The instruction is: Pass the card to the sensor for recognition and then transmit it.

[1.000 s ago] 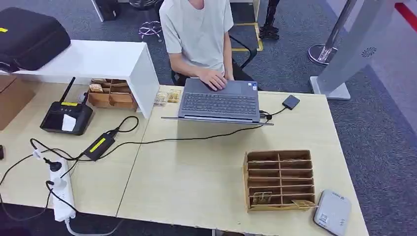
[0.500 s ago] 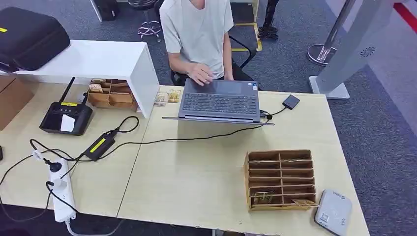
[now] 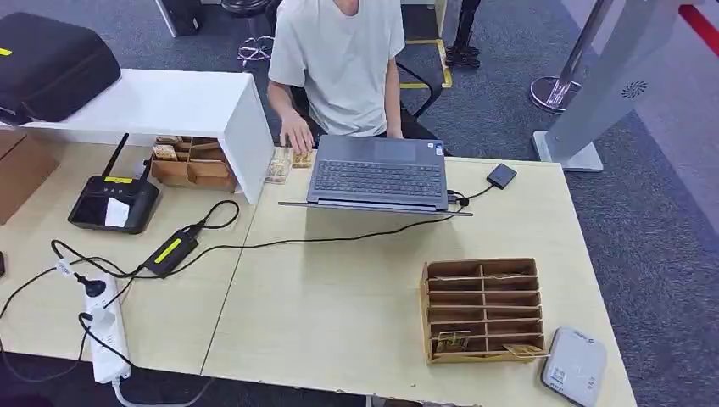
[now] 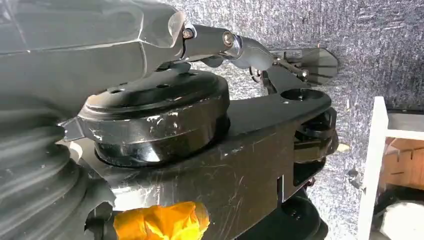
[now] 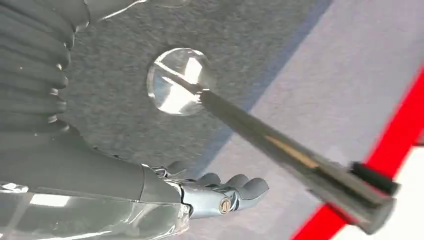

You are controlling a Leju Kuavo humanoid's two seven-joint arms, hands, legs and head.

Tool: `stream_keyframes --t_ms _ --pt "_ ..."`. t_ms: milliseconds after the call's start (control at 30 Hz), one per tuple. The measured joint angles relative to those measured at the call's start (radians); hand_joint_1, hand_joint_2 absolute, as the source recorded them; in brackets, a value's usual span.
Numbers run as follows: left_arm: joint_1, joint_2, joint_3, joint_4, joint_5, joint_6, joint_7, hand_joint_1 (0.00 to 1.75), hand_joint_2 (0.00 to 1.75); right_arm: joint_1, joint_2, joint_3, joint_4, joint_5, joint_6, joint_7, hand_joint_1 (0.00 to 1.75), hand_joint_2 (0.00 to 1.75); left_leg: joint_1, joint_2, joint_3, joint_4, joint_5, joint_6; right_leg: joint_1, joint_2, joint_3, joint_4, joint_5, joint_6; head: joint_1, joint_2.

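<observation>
A wooden card organiser (image 3: pixel 483 309) with several slots stands on the table's right side. Cards (image 3: pixel 452 342) sit in its nearest slots, and one card (image 3: pixel 521 349) pokes out beside a grey-white sensor box (image 3: pixel 575 366) at the table's near right corner. My left hand (image 4: pixel 280 55) hangs beside my body over the carpet, fingers stretched out and holding nothing. My right hand (image 5: pixel 220 192) is rising, held about level, over the grey floor, fingers loosely apart and empty.
A person sits behind an open laptop (image 3: pixel 379 174), with a hand (image 3: pixel 297 138) on small cards to its left. On the left are a black terminal (image 3: pixel 114 203), a power strip (image 3: pixel 106 331), cables and a white shelf (image 3: pixel 169 102). A steel post (image 5: pixel 280 145) stands near my right hand.
The person's hand has left the laptop and moved left to the small cards beside it. Nothing else on the table has moved.
</observation>
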Motion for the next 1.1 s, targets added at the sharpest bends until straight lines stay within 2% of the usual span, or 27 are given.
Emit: stream_keyframes --t_ms 67,133,167,200,267,300,367,433,600,767,967,1000,1033,1067,1100 --pt "0.0 0.0 -0.006 0.0 -0.002 0.0 0.001 0.0 1.75 0.0 0.0 0.001 -0.002 0.004 0.014 -0.076 0.0 1.75 0.0 0.0 0.0 0.0 0.0 0.0 0.0 0.0 0.0 0.0 0.0 0.0 0.0 0.0" --pt "-0.001 0.0 -0.01 0.0 -0.002 -0.001 0.011 0.0 1.75 0.0 0.002 0.005 -0.019 0.019 -0.004 -0.177 0.0 1.75 0.0 0.0 0.0 0.0 0.0 0.0 0.0 0.0 0.0 0.0 0.0 0.0 0.0 0.0" --pt "-0.002 0.0 -0.012 0.0 -0.002 -0.001 0.016 0.0 1.75 0.004 0.009 0.012 -0.044 0.005 -0.006 -0.205 0.0 1.75 0.0 0.0 0.0 0.0 0.0 0.0 0.0 0.0 0.0 0.0 0.0 0.0 0.0 0.0" --pt "-0.002 0.0 -0.012 0.0 -0.001 0.0 0.018 0.0 0.0 0.019 0.031 0.027 -0.096 -0.025 0.003 -0.218 0.0 1.75 0.0 -0.001 0.0 0.0 0.0 0.0 0.0 0.0 0.0 0.0 0.0 0.0 0.0 0.0" --pt "-0.003 -0.003 -0.012 0.0 0.002 0.012 0.017 0.0 0.0 0.066 0.114 0.076 -0.271 -0.075 0.062 -0.224 0.0 1.75 0.001 -0.002 0.0 0.0 0.0 0.0 0.002 -0.002 0.001 0.0 0.0 0.0 0.001 0.0" --pt "-0.003 -0.006 -0.012 0.0 0.003 0.019 0.017 0.0 1.75 0.087 0.168 0.094 -0.374 -0.064 0.107 -0.216 0.0 1.75 0.002 -0.001 -0.001 0.0 0.0 0.0 0.003 -0.001 0.001 0.0 0.0 0.0 0.001 0.0" --pt "-0.004 -0.009 -0.015 0.0 -0.002 0.032 0.017 0.0 1.75 0.105 0.281 0.104 -0.584 -0.002 0.22 -0.207 0.0 1.75 0.002 0.003 0.0 -0.001 0.0 0.0 0.002 0.003 0.001 0.001 0.0 0.0 0.0 0.0" --pt "-0.004 -0.011 -0.024 0.0 -0.008 0.035 0.016 0.0 1.75 0.108 0.356 0.104 -0.731 0.036 0.277 -0.206 0.0 1.75 0.002 0.003 0.0 -0.001 0.0 0.0 0.002 0.002 0.0 0.002 0.0 0.0 0.0 0.0" --pt "-0.002 -0.01 -0.04 0.0 -0.011 0.049 -0.005 0.0 1.75 0.126 0.49 0.141 -1.065 0.059 0.404 -0.207 0.0 1.75 0.002 0.002 0.0 0.0 0.001 -0.001 0.002 0.001 0.0 0.003 0.0 0.0 0.0 0.0" --pt "-0.001 -0.011 -0.046 0.0 -0.011 0.055 -0.006 0.0 1.75 0.143 0.558 0.165 -1.244 0.054 0.445 -0.204 0.0 1.75 0.002 0.002 -0.001 0.0 0.001 -0.001 0.002 0.001 0.0 0.003 0.0 0.0 0.0 0.0" --pt "-0.002 -0.01 -0.053 0.0 -0.006 0.052 0.0 0.0 1.75 0.204 0.627 0.242 -1.459 0.054 0.554 -0.198 0.0 1.75 0.002 0.002 -0.001 0.0 0.0 -0.001 0.002 0.001 0.0 0.003 0.0 0.0 0.0 0.0" --pt "-0.002 -0.01 -0.054 0.0 -0.005 0.052 0.001 0.0 1.75 0.211 0.635 0.254 -1.49 0.053 0.56 -0.193 0.0 0.0 0.002 0.002 -0.001 0.0 0.0 -0.001 0.002 0.001 0.0 0.003 0.0 0.0 0.001 0.0" --pt "-0.003 -0.01 -0.055 0.0 -0.005 0.051 0.002 0.0 1.75 0.217 0.643 0.262 -1.517 0.051 0.569 -0.189 0.0 1.75 0.002 0.002 -0.001 0.0 0.0 -0.001 0.002 0.001 0.0 0.003 0.0 0.0 0.0 0.0" --pt "-0.003 -0.01 -0.055 0.0 -0.004 0.05 0.003 0.0 1.75 0.226 0.649 0.271 -1.539 0.045 0.579 -0.184 0.0 1.75 0.002 0.002 -0.001 0.0 0.0 -0.001 0.002 0.001 0.0 0.003 0.0 0.0 0.001 0.0" --pt "-0.003 -0.009 -0.055 0.0 -0.002 0.05 0.004 0.0 0.0 0.237 0.655 0.283 -1.565 0.037 0.592 -0.178 0.0 1.75 0.002 0.002 -0.001 0.0 0.0 -0.001 0.002 0.001 0.0 0.003 0.0 0.0 0.0 0.0"
